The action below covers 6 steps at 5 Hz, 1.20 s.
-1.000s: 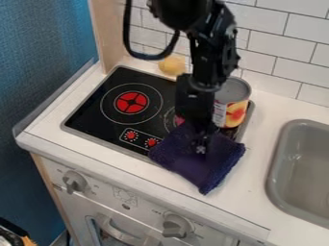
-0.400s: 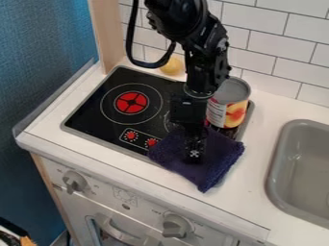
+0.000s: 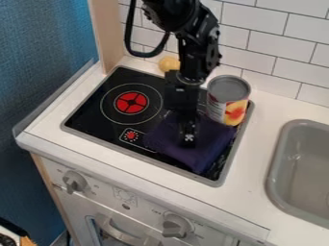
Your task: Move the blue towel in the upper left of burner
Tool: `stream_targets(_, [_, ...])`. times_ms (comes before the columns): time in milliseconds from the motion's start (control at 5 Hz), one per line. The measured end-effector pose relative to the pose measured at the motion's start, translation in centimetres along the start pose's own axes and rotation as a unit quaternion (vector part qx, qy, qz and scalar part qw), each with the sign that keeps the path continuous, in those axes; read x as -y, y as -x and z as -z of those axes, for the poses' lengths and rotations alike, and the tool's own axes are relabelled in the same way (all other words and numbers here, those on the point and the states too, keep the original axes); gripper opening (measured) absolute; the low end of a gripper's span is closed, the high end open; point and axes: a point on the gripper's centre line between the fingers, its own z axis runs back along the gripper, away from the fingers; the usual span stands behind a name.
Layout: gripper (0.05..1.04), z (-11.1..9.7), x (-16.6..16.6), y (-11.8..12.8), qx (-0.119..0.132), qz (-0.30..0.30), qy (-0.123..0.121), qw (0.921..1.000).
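The black gripper (image 3: 187,139) hangs over the lower right part of the black stove top (image 3: 90,114), its tip against the middle of the dark blue towel (image 3: 210,146). How the fingers stand cannot be made out against the dark cloth. The towel lies across the stove's front right area, covering part of the right burner and one of the red knob marks. On the left of the stove the burner (image 3: 132,102) with its red centre is uncovered.
A can (image 3: 228,98) with a peach label stands at the stove's right back, close behind the towel. A yellow round object (image 3: 169,64) lies at the back edge near the wall. The grey sink (image 3: 298,168) is at the right.
The gripper and the towel have moved together up and to the left, from the stove's front edge and counter onto the stove top. The can stands in practically the same place.
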Motion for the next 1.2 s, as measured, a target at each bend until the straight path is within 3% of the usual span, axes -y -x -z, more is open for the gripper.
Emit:
stream_targets(400, [1.001,0.5,4.9,-3.1,0.015,-0.079,0.003,0.9968])
stream_targets(1000, [1.001,1.3,10.6,-10.5,0.031,-0.209,0.0,0.9774])
stream_targets(1200, [1.001,1.4,11.0,-11.6,0.039,-0.223,-0.006,0.9739])
